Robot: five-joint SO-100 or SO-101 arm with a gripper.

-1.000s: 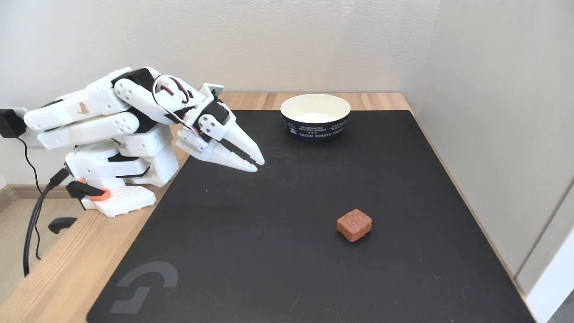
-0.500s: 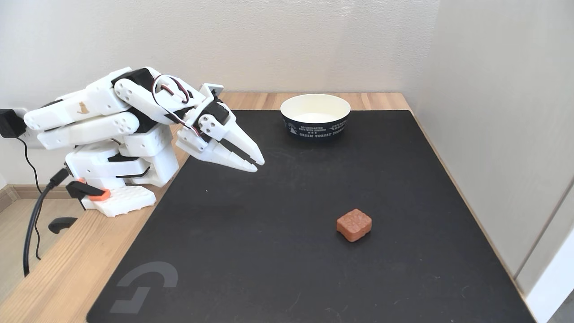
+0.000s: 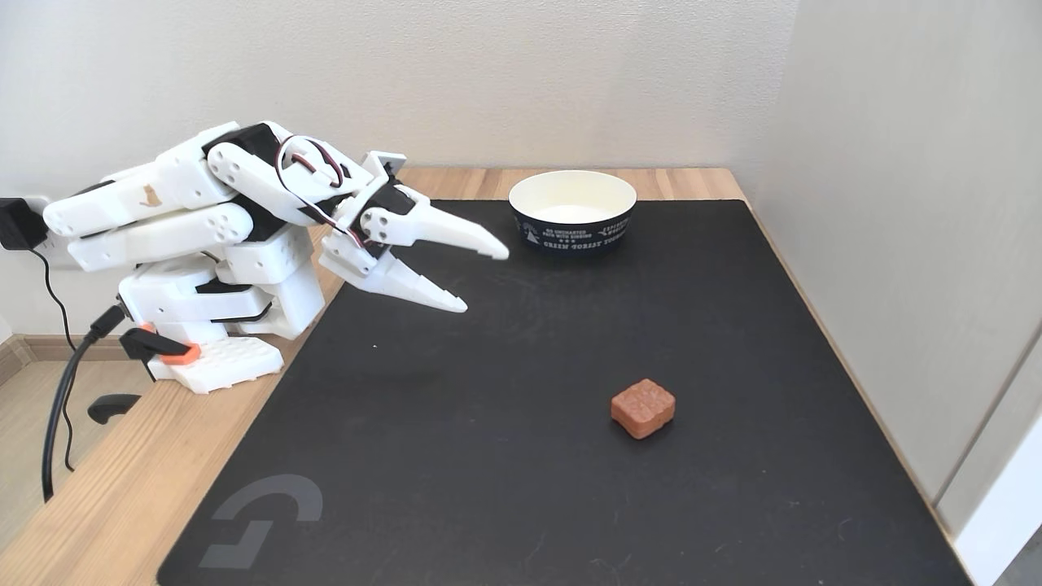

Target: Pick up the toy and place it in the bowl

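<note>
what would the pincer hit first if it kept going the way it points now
Probably the bare black mat: the open pincer angles down and right, seemingly between the bowl and the toy, though depth is unclear.

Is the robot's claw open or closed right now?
Open. The white two-finger gripper has its jaws spread wide, one tip raised, the other lower, with black mat showing between them and nothing held.

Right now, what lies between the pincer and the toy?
Nothing: in the fixed view, bare black mat separates the open pincer from the toy.
</note>
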